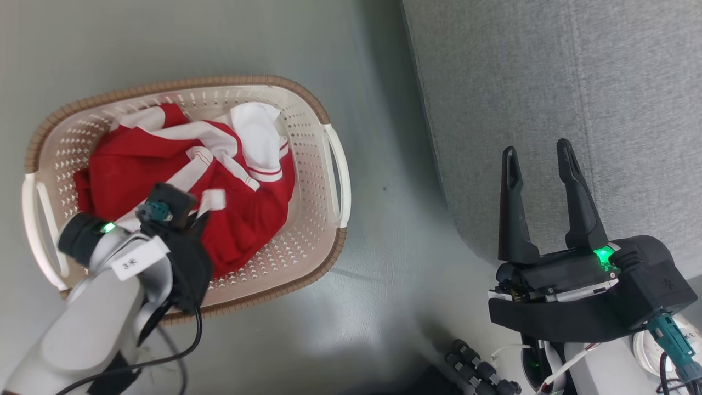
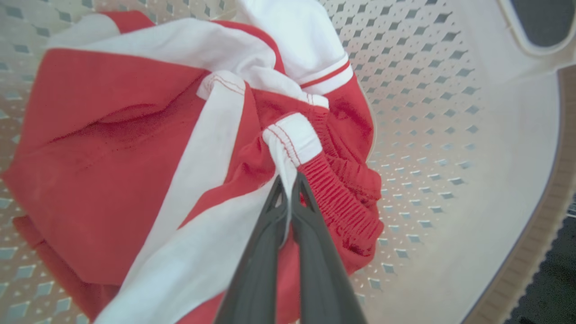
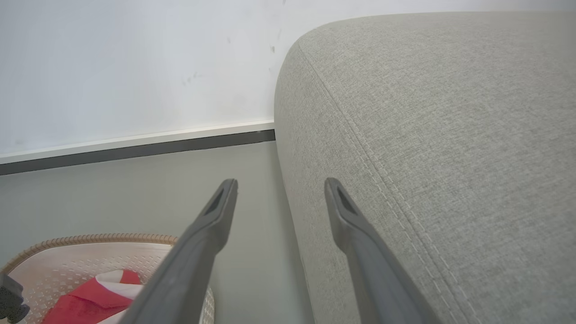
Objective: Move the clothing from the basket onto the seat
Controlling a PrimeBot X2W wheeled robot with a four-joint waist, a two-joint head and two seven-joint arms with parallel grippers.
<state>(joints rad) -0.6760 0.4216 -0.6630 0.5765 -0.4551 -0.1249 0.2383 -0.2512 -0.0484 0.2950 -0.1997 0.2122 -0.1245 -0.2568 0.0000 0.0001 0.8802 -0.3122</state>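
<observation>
Clothing (image 1: 164,164): bright red fabric with broad white stripes and a white panel. A thin red line is crossing one white cuff, and red stitching is running along the white trim. It is lying bunched in a crumpled heap inside the basket (image 1: 315,164), covering most of the bottom. The left wrist view is showing a gathered red elastic band just beside the fingers (image 2: 256,270).

Left gripper (image 2: 288,182): the two dark fingers are pressing together, pinching a fold of the stitched white trim at the top of the heap. The left forearm is angling down over the basket's near rim, and its wrist housing is hiding the fingertips in the head view.

Basket: cream, perforated, with a brown woven-look rim and white side handles. It is sitting on the grey floor (image 1: 384,274), apart from the seat (image 1: 576,82).

Seat: light-grey woven cushion with a rounded edge and a double stitched seam, lying to the robot's right of the basket.

Right gripper (image 1: 540,151): the jaws are standing wide apart and gripping nothing. It is hanging at the seat's edge with its fingers pointing away from the robot, one over the floor and one over the cushion.
</observation>
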